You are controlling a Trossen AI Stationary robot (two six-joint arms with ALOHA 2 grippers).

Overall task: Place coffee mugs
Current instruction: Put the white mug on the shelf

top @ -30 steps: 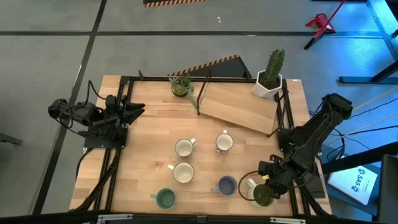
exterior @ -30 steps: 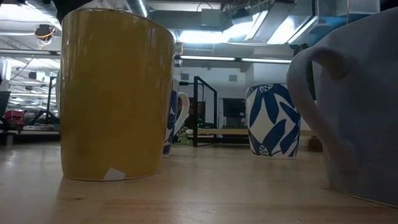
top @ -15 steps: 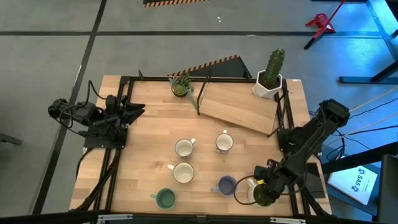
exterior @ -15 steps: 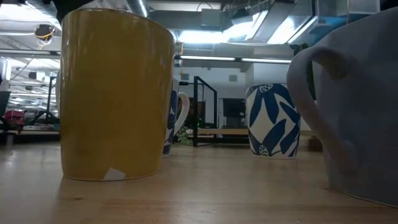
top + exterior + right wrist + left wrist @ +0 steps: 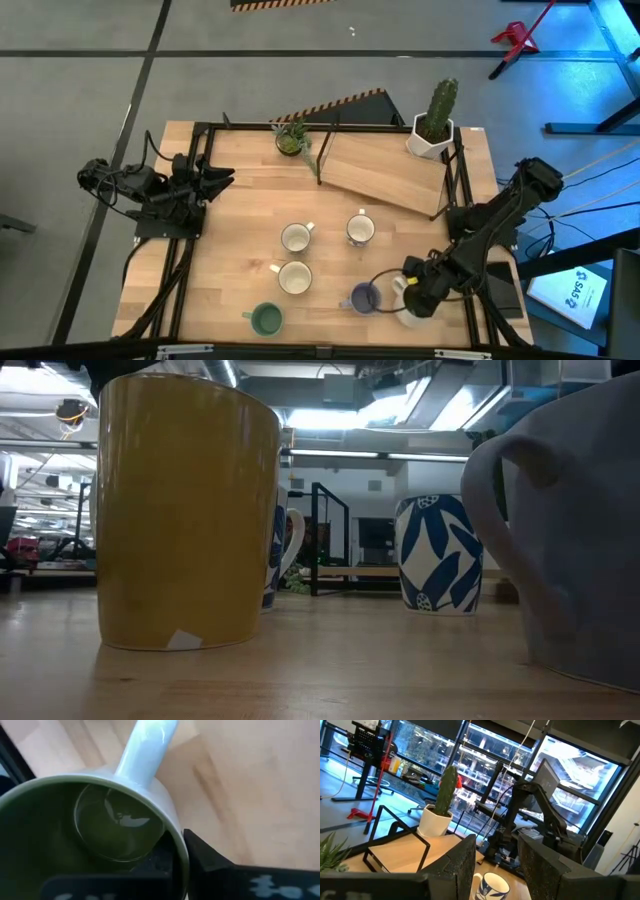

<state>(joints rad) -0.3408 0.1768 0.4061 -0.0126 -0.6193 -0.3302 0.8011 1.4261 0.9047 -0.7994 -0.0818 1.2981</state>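
Note:
My right gripper (image 5: pixel 412 302) is shut on the olive green mug (image 5: pixel 100 825) near the table's near right corner, just right of the lavender-blue mug (image 5: pixel 364 298). Two white mugs (image 5: pixel 296 237) (image 5: pixel 360 230) and the cream-yellow mug (image 5: pixel 295 278) stand on their bases mid-table. The teal mug (image 5: pixel 265 320) stands at the near edge. My left gripper (image 5: pixel 225 178) is open and empty at the table's left side. In the low view the cream-yellow mug (image 5: pixel 190 510) and the lavender-blue mug (image 5: pixel 580 530) fill the foreground. My right gripper holds the olive green mug by its rim (image 5: pixel 176 847), to one side of the pale handle (image 5: pixel 147 745). One finger is inside the mug and one finger (image 5: pixel 215 865) is outside the wall. Whether the mug's base is on the table does not show.
A tilted wooden board (image 5: pixel 385 175) on a black frame stands at the far side, with a cactus in a white pot (image 5: pixel 433 125) at its right and a small leafy plant (image 5: pixel 291 138) at its left. Black frame rails run along both table sides.
My right gripper has closed on the olive green mug.

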